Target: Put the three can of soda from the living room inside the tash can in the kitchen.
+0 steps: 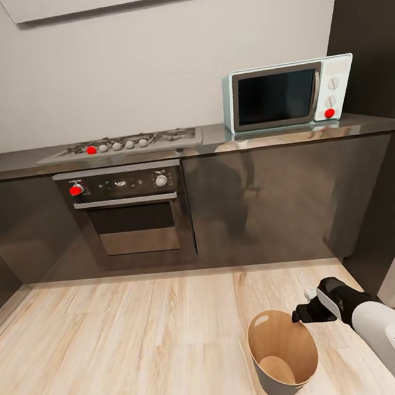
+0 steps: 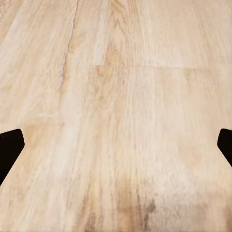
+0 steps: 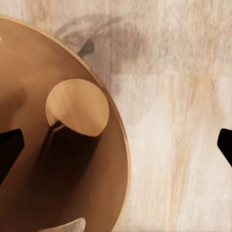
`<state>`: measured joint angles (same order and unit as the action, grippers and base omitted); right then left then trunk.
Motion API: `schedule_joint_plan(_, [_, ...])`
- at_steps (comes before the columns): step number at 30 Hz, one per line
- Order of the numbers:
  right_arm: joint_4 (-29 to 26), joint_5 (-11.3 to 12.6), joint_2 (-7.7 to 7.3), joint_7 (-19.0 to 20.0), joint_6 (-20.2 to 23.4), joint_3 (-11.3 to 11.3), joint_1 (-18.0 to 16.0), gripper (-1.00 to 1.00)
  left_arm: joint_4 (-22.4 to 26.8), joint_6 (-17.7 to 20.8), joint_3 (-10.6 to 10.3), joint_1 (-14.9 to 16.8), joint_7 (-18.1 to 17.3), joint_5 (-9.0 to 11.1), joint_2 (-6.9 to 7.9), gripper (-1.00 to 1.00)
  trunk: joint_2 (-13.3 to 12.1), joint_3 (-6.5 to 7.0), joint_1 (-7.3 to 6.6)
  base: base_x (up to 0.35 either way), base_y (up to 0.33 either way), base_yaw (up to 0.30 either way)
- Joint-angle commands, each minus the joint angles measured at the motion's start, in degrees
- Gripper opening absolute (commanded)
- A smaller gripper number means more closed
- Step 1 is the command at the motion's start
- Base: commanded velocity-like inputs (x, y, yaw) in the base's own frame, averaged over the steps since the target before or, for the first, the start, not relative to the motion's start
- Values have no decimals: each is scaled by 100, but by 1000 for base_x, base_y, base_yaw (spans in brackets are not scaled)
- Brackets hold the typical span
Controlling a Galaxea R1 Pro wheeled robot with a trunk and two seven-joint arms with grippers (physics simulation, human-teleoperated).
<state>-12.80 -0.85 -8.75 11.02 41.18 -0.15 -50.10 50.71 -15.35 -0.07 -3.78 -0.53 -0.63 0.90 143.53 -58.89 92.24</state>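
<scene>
The right end effector (image 1: pixel 299 315) hangs open and empty beside the trash can (image 1: pixel 267 364) rim, so a careless swing risks tipping it across the wood floor (image 1: pixel 119 348).

Head view high, facing the counter (image 1: pixel 214 141); wrist views straight down, sharing floor (image 2: pixel 125 96), with the tash can (image 3: pixel 63 145) only in the right.

- This is a home kitchen.
- A gas hob (image 1: pixel 123 144) with grey and red knobs is set into the long dark surface (image 1: pixel 264 137) at the far wall.
- Below the hob sits a built-in oven (image 1: pixel 130 214), with dark cabinet fronts (image 1: pixel 268 206) to either side.
- A pale blue microwave (image 1: pixel 290 95) stands on the surface, right of the hob.
- The floor (image 1: pixel 131 346) is light wood plank.
</scene>
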Motion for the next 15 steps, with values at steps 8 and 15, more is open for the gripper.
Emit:
schedule_joint_plan(8, [-3, 6, 5, 2, -241, -2, 9, 100, -3, -1, 1, 0, 0, -6, -2, 100, 4, -66, 8, 0, 0, 0])
schedule_joint_plan(15, [-3, 6, 5, 5, -289, -2, 11, 100, -5, 0, 0, 0, 0, -7, -2, 100, 8, -133, 15, 0, 0, 0])
